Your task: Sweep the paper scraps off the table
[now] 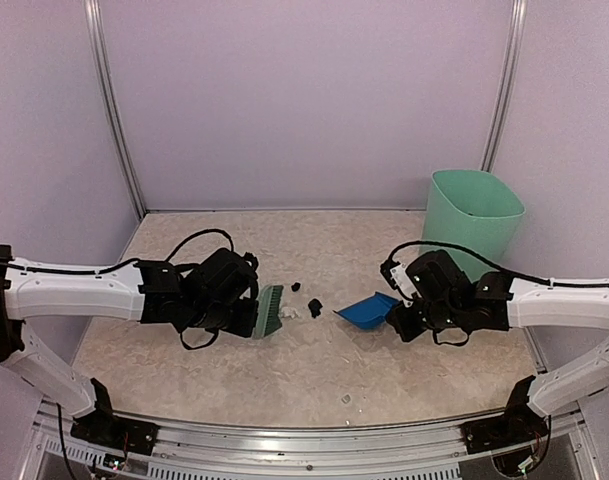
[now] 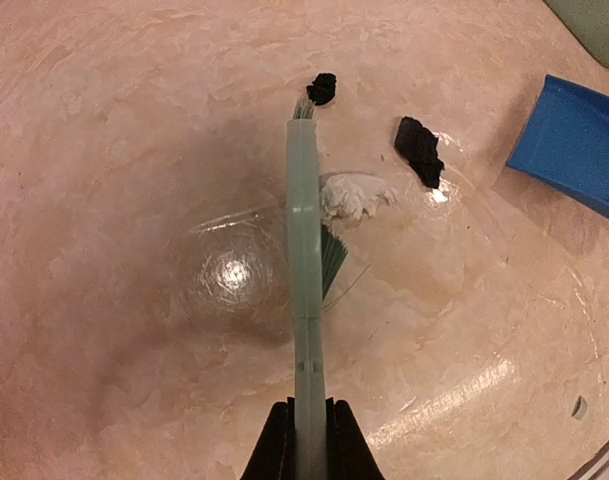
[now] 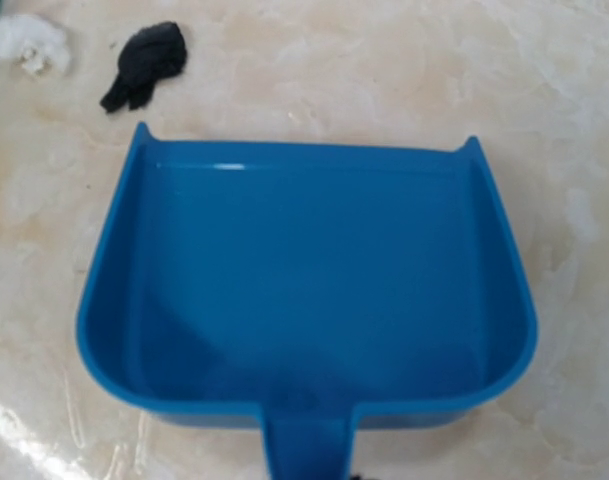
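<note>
The left gripper (image 2: 306,428) clamps the green brush (image 2: 304,250). The right gripper (image 1: 399,318) holds the blue dustpan (image 3: 304,290). Paper scraps (image 2: 419,150) lie between them, and a mint bin (image 1: 472,215) stands behind.

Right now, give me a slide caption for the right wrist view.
Empty blue dustpan in the right pincer, lip facing a black scrap and a white scrap on the table.

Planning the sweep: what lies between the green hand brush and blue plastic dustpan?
A black paper scrap, another black scrap and a white scrap, in left wrist view.
</note>
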